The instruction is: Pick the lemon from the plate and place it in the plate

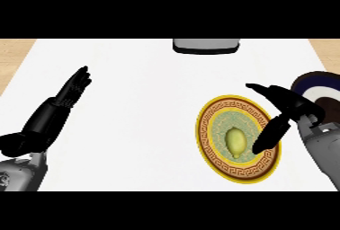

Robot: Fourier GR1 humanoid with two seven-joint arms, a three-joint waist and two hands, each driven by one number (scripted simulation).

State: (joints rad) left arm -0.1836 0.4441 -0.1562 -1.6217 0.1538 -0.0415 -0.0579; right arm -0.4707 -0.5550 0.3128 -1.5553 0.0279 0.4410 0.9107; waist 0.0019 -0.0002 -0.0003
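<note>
Head view, looking down on the white bench (pixel 146 112). We take the gold-rimmed plate (pixel 208 148) as landmark.

- Lemon (pixel 235 140): lies lengthwise at the middle of the gold-rimmed plate, not lifted.
- Right hand (pixel 290 112): over the plate's right rim, fingers spread apart and clamped on nothing. One long finger slants down to just beside the lemon's right flank; we cannot tell whether it touches. The thumb points away, above the plate's upper right edge.
- Second plate (pixel 320 85), dark blue with a white ring: right of the gold-rimmed plate, partly hidden behind the right hand. We judge it the destination.
- Left hand (pixel 64 99): well to the left of the gold-rimmed plate, fingers straight, resting.
- Grey object (pixel 204 45): beyond the plate at the bench's far edge; we cannot identify it.

Step in hand, as we judge it: approach to the grasp, pick not yet made.

Next move calls for bringing thumb and fingers to opposite sides of the lemon, closing round it, lifting clear of the rim, then carrying it right to the blue plate.
</note>
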